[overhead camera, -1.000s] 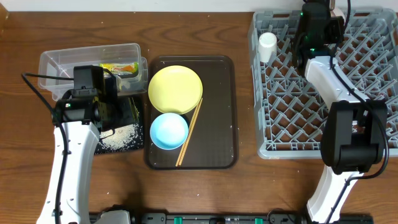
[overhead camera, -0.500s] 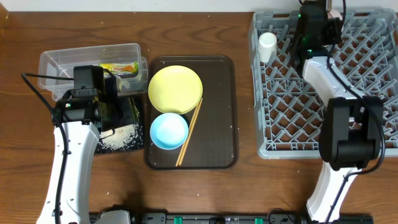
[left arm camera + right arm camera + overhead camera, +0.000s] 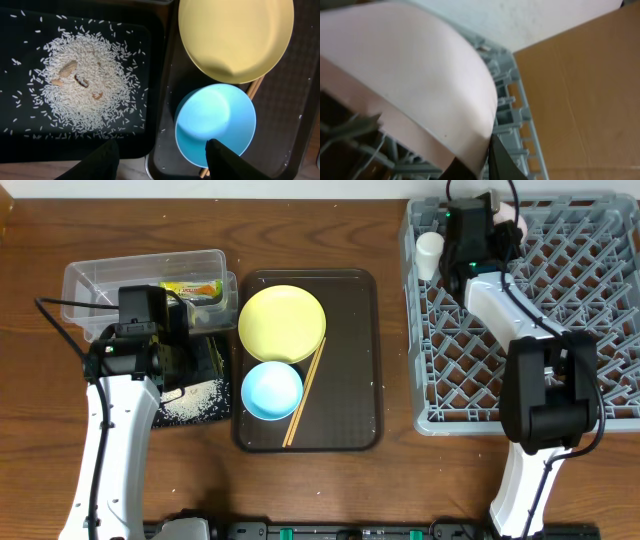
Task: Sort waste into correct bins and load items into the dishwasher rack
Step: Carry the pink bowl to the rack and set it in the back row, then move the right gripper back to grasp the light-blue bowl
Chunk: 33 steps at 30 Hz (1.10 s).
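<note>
My right gripper [image 3: 478, 228] is shut on the rim of the pale pink bowl [image 3: 420, 75] and holds it tilted over the back left corner of the grey dishwasher rack [image 3: 520, 405], beside the pale cup [image 3: 430, 252]. My left gripper [image 3: 161, 162] is open and empty above the edge between the black tray [image 3: 155, 75] and the light blue bowl [image 3: 215, 122]. Rice grains [image 3: 82, 82] lie in the black tray. The yellow plate [image 3: 282, 323], the blue bowl [image 3: 271, 390] and two chopsticks [image 3: 305, 392] rest on the brown serving tray. The snack wrapper [image 3: 190, 290] lies in the clear tub [image 3: 85, 280]. I cannot make out the tissue.
The dark brown serving tray [image 3: 350, 380] sits in the middle, between the black tray and the rack. The left arm [image 3: 115, 430] reaches up over the table's left side. A few brown scraps lie among the rice. Bare wooden table shows at the front.
My right gripper has moved left along the rack's back edge with the pale pink bowl, closer to the cup. The left arm has not moved.
</note>
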Each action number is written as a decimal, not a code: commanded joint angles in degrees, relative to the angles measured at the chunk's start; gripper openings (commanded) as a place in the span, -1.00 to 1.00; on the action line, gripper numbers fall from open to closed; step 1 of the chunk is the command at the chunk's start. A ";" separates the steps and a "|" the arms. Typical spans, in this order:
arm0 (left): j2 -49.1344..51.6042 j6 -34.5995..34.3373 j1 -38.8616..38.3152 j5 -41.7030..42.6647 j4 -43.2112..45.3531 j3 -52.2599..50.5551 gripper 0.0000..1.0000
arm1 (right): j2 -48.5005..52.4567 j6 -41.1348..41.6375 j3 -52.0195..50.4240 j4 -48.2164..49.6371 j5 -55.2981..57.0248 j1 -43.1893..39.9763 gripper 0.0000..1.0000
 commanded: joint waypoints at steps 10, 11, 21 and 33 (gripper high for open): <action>-0.17 -0.13 0.20 -0.13 -0.26 -0.57 0.17 | -6.71 19.54 0.04 -21.07 -7.93 2.60 -0.47; -0.17 -0.13 0.20 -0.15 -0.26 -0.57 0.17 | -8.24 20.85 0.04 -23.15 -10.99 2.58 -0.38; -0.17 -6.95 0.22 -9.77 -3.61 -0.57 0.33 | -23.85 24.57 0.04 -33.99 -60.17 4.00 0.22; -0.17 -17.14 8.76 -13.81 -6.43 -0.57 0.64 | -19.93 30.42 0.04 -39.39 -78.93 19.50 0.18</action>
